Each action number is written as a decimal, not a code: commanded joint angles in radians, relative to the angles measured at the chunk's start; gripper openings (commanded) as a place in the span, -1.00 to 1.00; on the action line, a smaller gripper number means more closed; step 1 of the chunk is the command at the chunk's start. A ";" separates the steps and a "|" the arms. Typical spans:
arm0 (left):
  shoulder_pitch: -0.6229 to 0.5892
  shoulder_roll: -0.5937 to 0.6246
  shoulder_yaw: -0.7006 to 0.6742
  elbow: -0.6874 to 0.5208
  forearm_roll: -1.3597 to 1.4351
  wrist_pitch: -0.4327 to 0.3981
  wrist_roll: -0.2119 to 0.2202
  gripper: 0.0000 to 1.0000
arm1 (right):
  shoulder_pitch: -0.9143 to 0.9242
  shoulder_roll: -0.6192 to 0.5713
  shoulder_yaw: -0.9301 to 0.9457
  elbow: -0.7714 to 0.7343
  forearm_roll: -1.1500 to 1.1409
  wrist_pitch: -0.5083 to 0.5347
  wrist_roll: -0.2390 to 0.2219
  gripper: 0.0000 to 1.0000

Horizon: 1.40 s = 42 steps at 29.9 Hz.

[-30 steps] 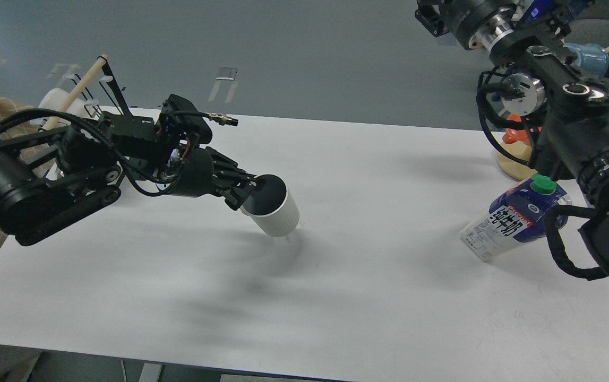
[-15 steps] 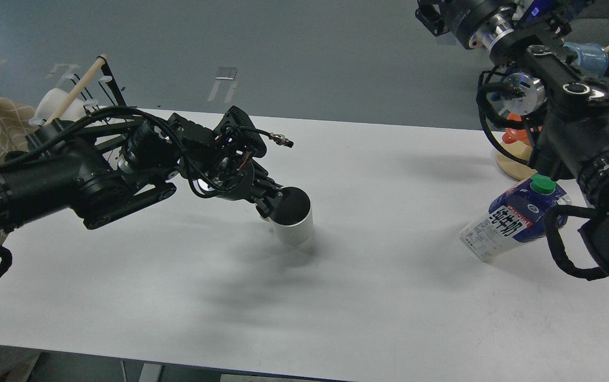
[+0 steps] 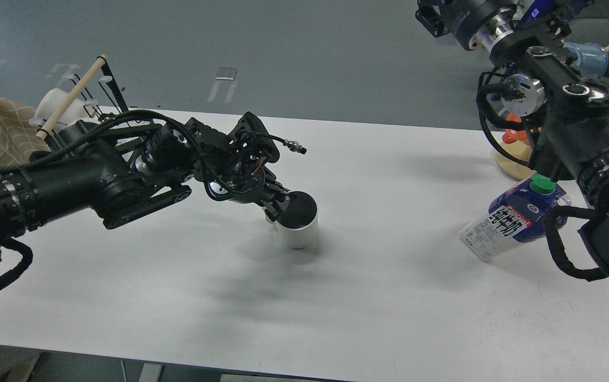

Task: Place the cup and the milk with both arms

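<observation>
Left gripper (image 3: 275, 206): closed on the near-left rim and handle side of the cup (image 3: 299, 229); fingers dark and partly hidden, grip reads as firm.
Cup: ribbed off-white mug, dark inside, mid-counter, slightly nearer the far edge; roughly upright, base at or just above the table (image 3: 336, 318) surface, cannot tell which.
Milk (image 3: 514, 217): blue and white carton, green cap, near the right edge of the counter; tilted, cap leaning toward the far right corner.
Right gripper: out of view, high above the counter; cannot tell how far open but it does not grip the carton.
Far left corner: black rack (image 3: 100, 93) with a white mug (image 3: 62, 109).
Far right corner: wooden tree base (image 3: 514, 164), blue mug (image 3: 588, 57).
</observation>
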 commanded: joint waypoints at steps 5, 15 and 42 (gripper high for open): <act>-0.001 -0.001 0.010 0.001 -0.008 0.000 -0.002 -0.56 | -0.004 0.000 0.000 0.000 0.000 0.000 0.000 1.00; -0.014 -0.001 0.006 -0.002 -0.016 0.000 -0.011 0.67 | -0.005 0.000 0.000 0.000 0.000 0.000 0.000 1.00; -0.058 0.401 -0.239 -0.131 -1.422 0.084 -0.002 0.87 | 0.162 -0.357 -0.489 0.414 -0.054 -0.004 0.000 1.00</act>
